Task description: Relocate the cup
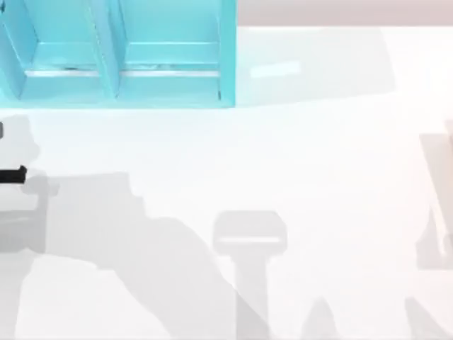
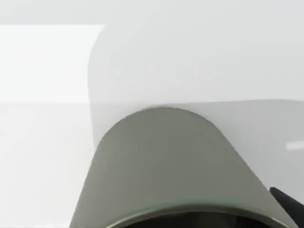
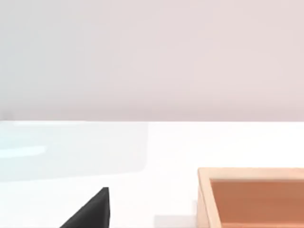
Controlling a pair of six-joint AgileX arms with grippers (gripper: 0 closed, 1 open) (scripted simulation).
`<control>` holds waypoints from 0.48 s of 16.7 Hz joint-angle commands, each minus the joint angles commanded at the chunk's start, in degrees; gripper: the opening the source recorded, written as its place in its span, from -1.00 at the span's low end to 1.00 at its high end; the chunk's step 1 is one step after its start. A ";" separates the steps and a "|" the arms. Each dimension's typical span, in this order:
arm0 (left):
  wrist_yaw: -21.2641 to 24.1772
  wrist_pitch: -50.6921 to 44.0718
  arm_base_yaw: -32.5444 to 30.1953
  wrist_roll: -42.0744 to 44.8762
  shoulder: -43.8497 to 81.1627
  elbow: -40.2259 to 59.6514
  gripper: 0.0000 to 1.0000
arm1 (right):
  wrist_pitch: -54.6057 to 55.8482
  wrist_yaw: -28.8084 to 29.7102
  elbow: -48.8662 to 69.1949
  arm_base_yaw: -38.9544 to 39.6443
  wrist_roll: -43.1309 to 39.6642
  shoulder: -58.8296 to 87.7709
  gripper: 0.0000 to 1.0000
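The cup (image 2: 166,166) is a grey-olive cylinder. It sits very close in the left wrist view, its rim towards the camera, held up in my left gripper off the white table. A dark part of my left gripper (image 2: 289,199) lies right beside the cup's rim. In the top view a black piece of my left gripper (image 1: 13,175) pokes in at the table's left edge. A dark part of my right gripper (image 3: 90,211) hangs over the white table (image 3: 166,147), holding nothing that I can see.
A teal shelf unit (image 1: 117,53) with two open compartments stands at the back left of the table. A shallow wooden tray (image 3: 251,194) lies close to my right gripper. Arm shadows fall across the table's front.
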 joint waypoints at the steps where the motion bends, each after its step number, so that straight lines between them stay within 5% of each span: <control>1: 0.15 -1.19 1.21 1.19 0.66 1.36 -1.00 | 0.00 0.00 0.00 0.00 0.00 0.00 1.00; 8: 2.06 -16.19 16.89 17.01 7.62 23.07 -1.00 | 0.00 0.00 0.00 0.00 0.00 0.00 1.00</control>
